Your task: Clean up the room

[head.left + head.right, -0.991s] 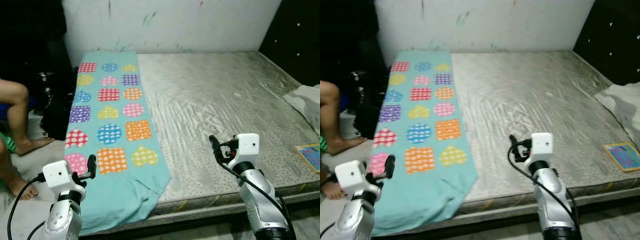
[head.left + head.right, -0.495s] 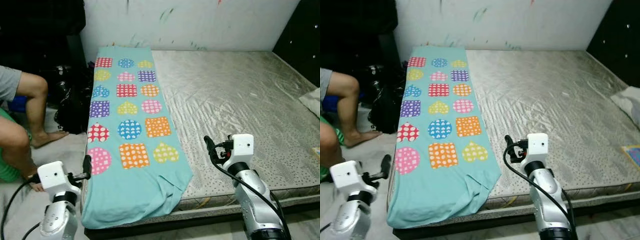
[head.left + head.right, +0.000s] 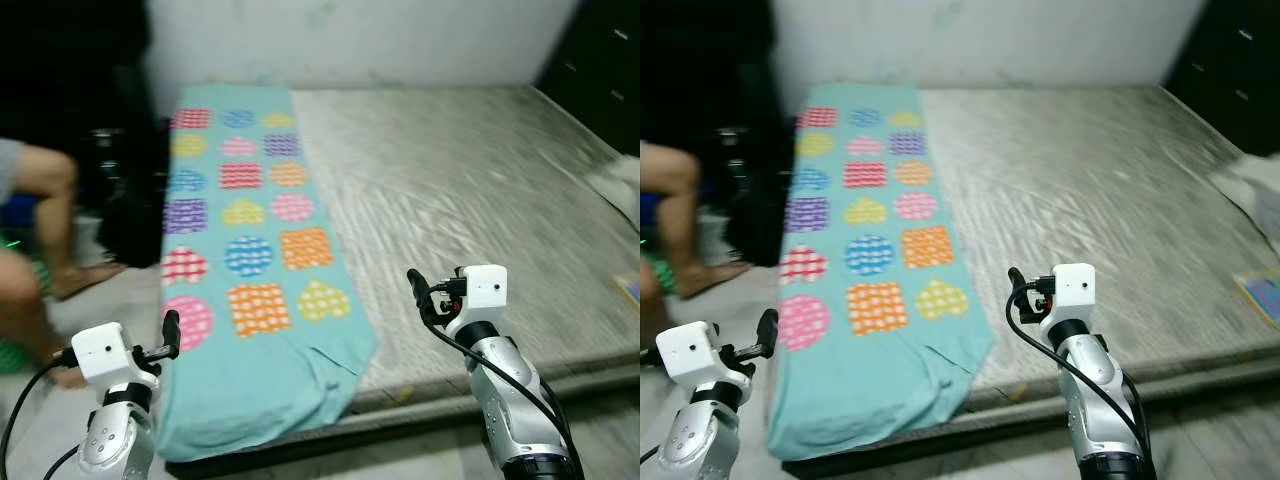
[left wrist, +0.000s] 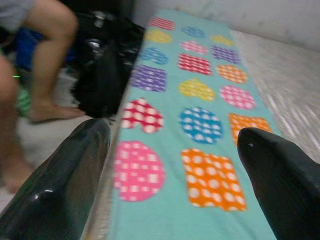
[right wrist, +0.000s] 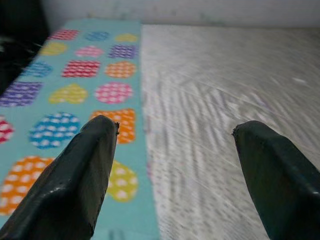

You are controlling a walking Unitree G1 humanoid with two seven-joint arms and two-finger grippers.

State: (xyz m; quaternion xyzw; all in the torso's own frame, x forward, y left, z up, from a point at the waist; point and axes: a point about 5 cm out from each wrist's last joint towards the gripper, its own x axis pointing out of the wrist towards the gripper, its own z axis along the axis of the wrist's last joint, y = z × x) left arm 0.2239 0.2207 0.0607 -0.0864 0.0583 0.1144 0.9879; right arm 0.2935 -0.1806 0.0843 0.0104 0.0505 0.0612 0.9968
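Observation:
A long teal blanket point(image 3: 250, 250) printed with coloured dotted hearts, circles and squares lies along the left side of a bare grey mattress point(image 3: 460, 190). Its near end hangs crumpled over the mattress's front edge. My left gripper point(image 3: 172, 332) is held raised, by the blanket's near left corner, and stands open with nothing in it. In the left wrist view the left gripper point(image 4: 172, 132) looks along the blanket. My right gripper point(image 3: 418, 295) hovers open over the mattress's front part, just right of the blanket. The right wrist view has the right gripper point(image 5: 175, 125) over the blanket's right edge.
A person's bare legs point(image 3: 40, 210) are on the floor to the left, beside a black bag point(image 3: 130, 210). A white cloth point(image 3: 620, 180) and a colourful flat thing point(image 3: 632, 290) lie at the mattress's right edge. A dark headboard point(image 3: 600, 60) stands at the far right.
The whole picture has shifted and is blurred now, so the camera has turned. Both arms keep the same pose, with their grippers open.

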